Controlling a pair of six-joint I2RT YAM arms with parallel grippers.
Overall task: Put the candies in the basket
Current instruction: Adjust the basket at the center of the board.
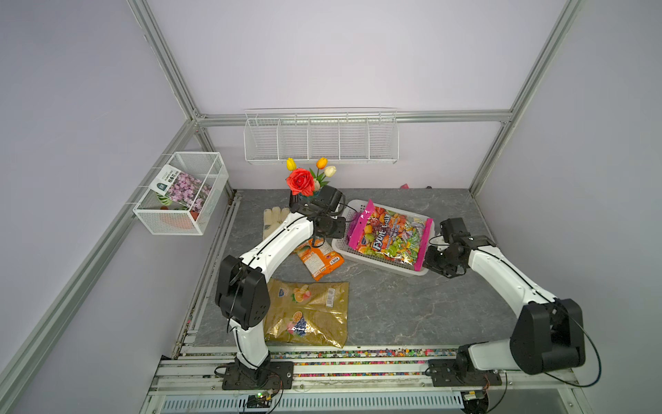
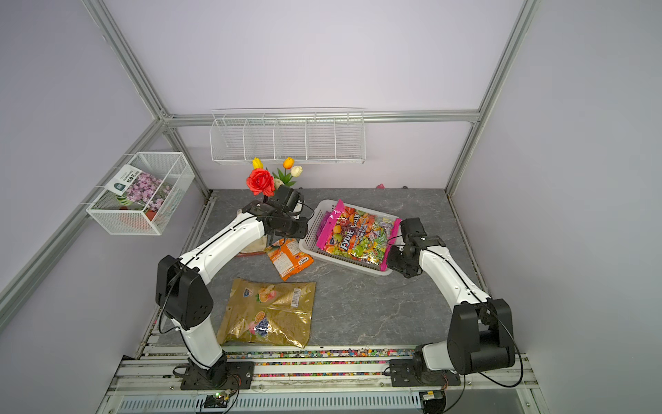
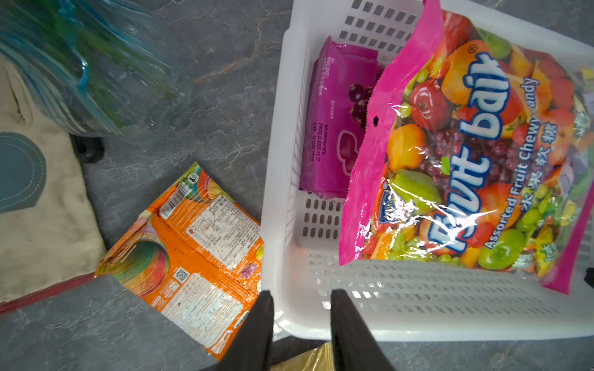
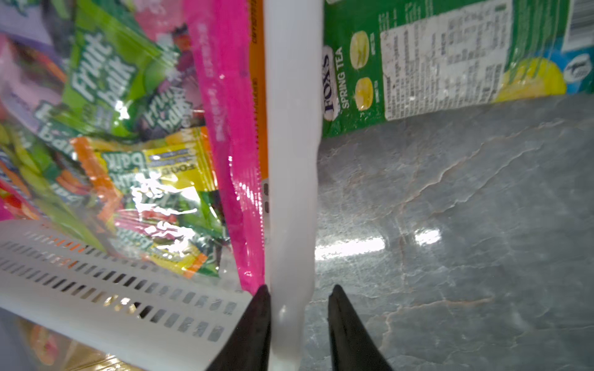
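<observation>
The white basket (image 1: 354, 205) (image 3: 276, 128) holds the big magenta candy bag (image 1: 390, 234) (image 3: 466, 144), which rides over the rim. A purple bag (image 3: 334, 112) lies under it. An orange bag (image 1: 320, 261) (image 3: 193, 257) lies left of the basket, and the gold bag (image 1: 308, 315) lies nearer the front. A green bag (image 4: 450, 48) lies outside the basket's right side. My left gripper (image 3: 300, 292) has its jaws apart at the basket's left corner; contact is unclear. My right gripper (image 4: 299, 287) straddles the rim (image 4: 292, 128): one finger touches it, and bare table shows before the other.
A cream glove (image 1: 274, 222) and a vase of flowers (image 1: 304, 182) stand behind my left arm. A wire cube basket (image 1: 182, 193) with a seed packet hangs on the left frame. A long wire rack (image 1: 320, 138) hangs on the back wall.
</observation>
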